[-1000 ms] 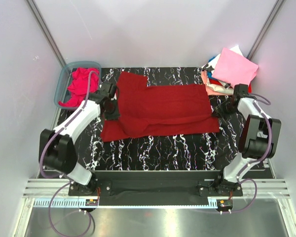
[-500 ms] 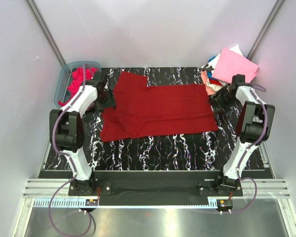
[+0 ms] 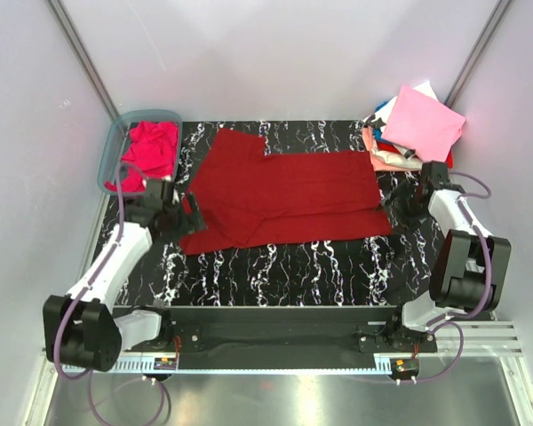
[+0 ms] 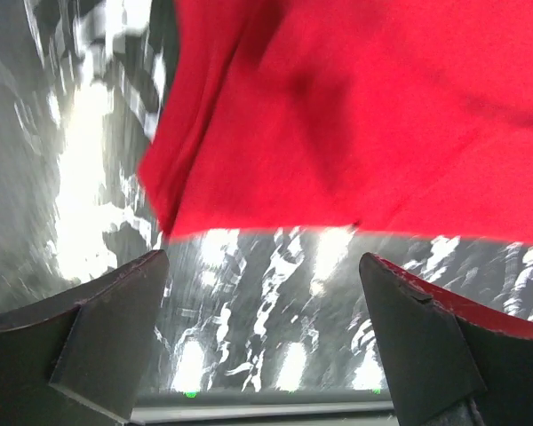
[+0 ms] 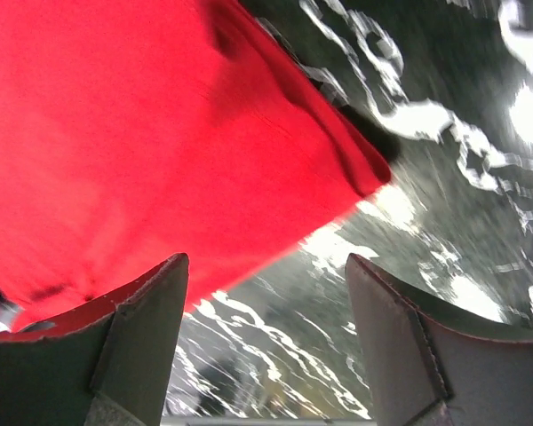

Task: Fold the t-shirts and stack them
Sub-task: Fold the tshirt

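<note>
Crimson cloth fills the middle of your workspace: the crimson t-shirt (image 3: 284, 195) lies spread flat across the black, white-veined table (image 3: 293, 266), long side running left to right, with one sleeve reaching toward the far left.

At the far left corner you have the translucent blue-grey tub (image 3: 109, 151), and inside it a crumpled magenta-pink shirt (image 3: 148, 149). At the far right corner sits the stack of folded shirts (image 3: 419, 122), a pale pink square on top, with salmon, white and blue edges showing beneath.

Your left gripper (image 3: 188, 216) hangs just beside the shirt's near left corner. Its wrist camera shows the fingers spread wide with only marble between them and the red hem (image 4: 355, 115) lying just beyond the tips, so that claw grips nothing. Your right gripper (image 3: 398, 200) is at the shirt's right edge, between the shirt and the stack. Its fingers also stand apart over bare tabletop, with the red corner (image 5: 133, 133) past the tips, and nothing is grasped.

For room, a broad strip of bare marble runs along the near side, between the shirt's near hem and the table's near edge. A narrower strip shows at the far edge, right of the sleeve. The pale walls (image 3: 27, 195) close in on both sides.
</note>
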You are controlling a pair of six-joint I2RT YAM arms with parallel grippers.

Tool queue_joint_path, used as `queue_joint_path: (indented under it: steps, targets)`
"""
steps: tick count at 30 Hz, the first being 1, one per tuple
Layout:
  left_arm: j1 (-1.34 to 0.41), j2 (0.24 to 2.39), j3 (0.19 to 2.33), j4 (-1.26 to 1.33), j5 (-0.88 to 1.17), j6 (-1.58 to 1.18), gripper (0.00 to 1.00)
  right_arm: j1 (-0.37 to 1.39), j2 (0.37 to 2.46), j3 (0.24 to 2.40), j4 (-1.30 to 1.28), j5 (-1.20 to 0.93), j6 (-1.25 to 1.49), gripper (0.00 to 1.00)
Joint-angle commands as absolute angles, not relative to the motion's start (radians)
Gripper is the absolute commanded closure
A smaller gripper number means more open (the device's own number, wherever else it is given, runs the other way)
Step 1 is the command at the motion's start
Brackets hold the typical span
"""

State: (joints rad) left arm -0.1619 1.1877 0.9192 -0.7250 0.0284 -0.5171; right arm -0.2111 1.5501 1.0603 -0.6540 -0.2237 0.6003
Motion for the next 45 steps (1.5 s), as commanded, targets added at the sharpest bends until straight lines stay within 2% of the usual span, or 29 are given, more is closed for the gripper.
queue_joint_path:
  steps: [1,10,18,21,22,24,26,27,28,29,30,31,39,45]
  targets:
    - [-0.161,1.128,0.751,-0.597,0.077,-0.592,0.04,-0.209,1.522,0.959,-0.569,-0.235,0.581,0.23]
    - [-0.147,1.189,0.624,-0.462,0.051,-0.621,0.01,-0.213,1.611,0.948,-0.532,-0.207,0.566,0.27]
    - [-0.133,1.275,0.597,-0.356,0.038,-0.640,0.02,-0.232,1.693,0.951,-0.483,-0.181,0.583,0.38]
    - [-0.133,1.292,0.594,-0.324,0.035,-0.644,0.14,-0.232,1.700,0.950,-0.471,-0.181,0.584,0.47]
    - [-0.132,1.302,0.595,-0.315,0.032,-0.644,0.27,-0.232,1.697,0.945,-0.466,-0.183,0.584,0.54]
    - [-0.133,1.312,0.603,-0.304,0.020,-0.640,0.40,-0.233,1.690,0.939,-0.465,-0.175,0.583,0.64]
    - [-0.133,1.328,0.612,-0.293,0.034,-0.621,0.63,-0.233,1.692,0.939,-0.472,-0.164,0.578,0.76]
    - [-0.133,1.331,0.621,-0.285,0.037,-0.620,0.70,-0.233,1.697,0.936,-0.469,-0.166,0.577,0.83]
    - [-0.133,1.335,0.626,-0.285,0.037,-0.620,0.76,-0.235,1.703,0.936,-0.457,-0.169,0.577,0.90]
    - [-0.133,1.336,0.629,-0.287,0.040,-0.621,0.89,-0.235,1.707,0.937,-0.462,-0.172,0.577,1.00]
    - [-0.133,1.333,0.638,-0.301,0.043,-0.623,0.97,-0.236,1.716,0.939,-0.463,-0.185,0.574,1.00]
    - [-0.133,1.327,0.646,-0.314,0.044,-0.624,1.00,-0.238,1.715,0.939,-0.475,-0.189,0.571,1.00]
    - [-0.133,1.110,0.628,-0.515,0.018,-0.635,1.00,-0.293,1.504,0.847,-0.609,-0.062,0.591,1.00]
    - [-0.176,0.959,0.574,-0.589,0.040,-0.725,1.00,-0.305,1.356,0.763,-0.690,-0.064,0.663,1.00]
